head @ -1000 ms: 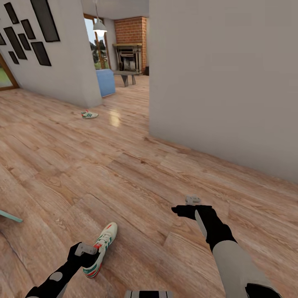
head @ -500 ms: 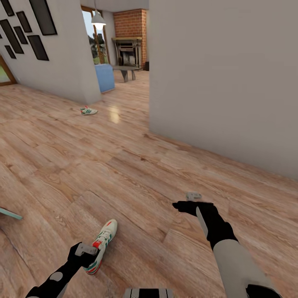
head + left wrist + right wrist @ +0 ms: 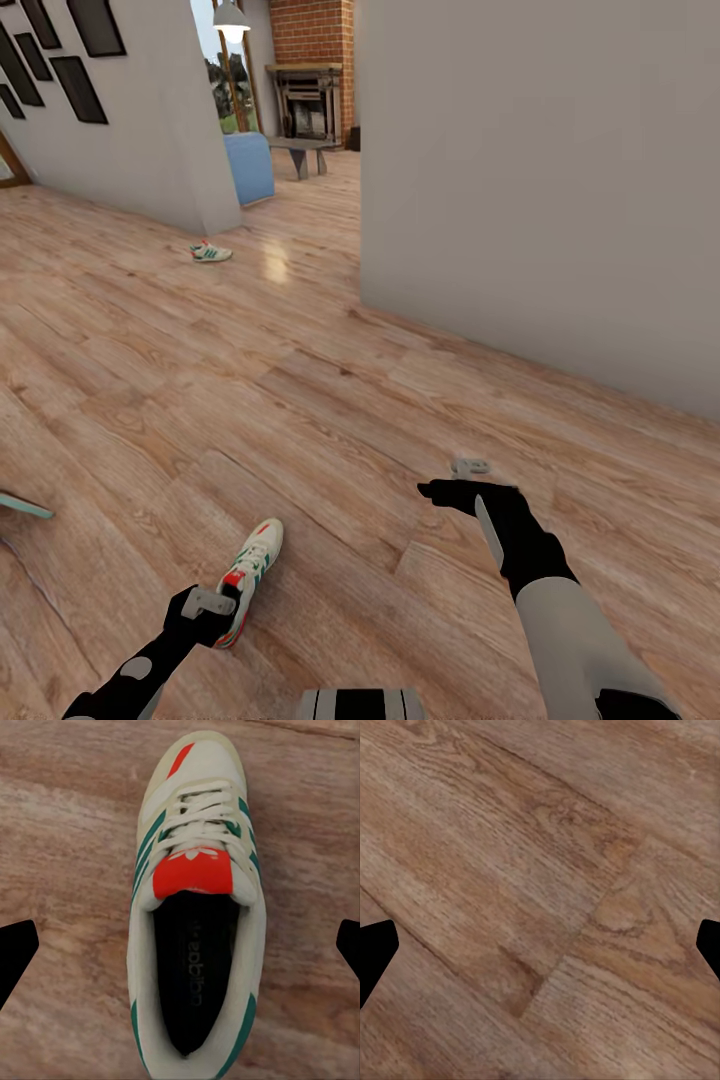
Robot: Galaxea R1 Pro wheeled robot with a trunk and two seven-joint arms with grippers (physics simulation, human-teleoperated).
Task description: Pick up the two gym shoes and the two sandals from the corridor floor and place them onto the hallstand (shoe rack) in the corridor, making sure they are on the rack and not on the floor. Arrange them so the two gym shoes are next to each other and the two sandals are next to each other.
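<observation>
Warm brown wood-plank corridor floor [image 3: 330,400] stretches wide, a plain grey wall [image 3: 540,180] beside it. Right end effector [image 3: 452,482] hangs spread wide over bare planks, idle. Left end effector [image 3: 205,612] hovers above the near white gym shoe with green stripes and red-orange tongue [image 3: 196,907], fingers wide, straddling it. Risk: closing off-centre could pinch only the soft collar and let it slip. The 2nd gym shoe [image 3: 210,252] lies well apart, down the corridor.

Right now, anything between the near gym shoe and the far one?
Head view: only bare corridor floor between near gym shoe and far gym shoe.
</observation>
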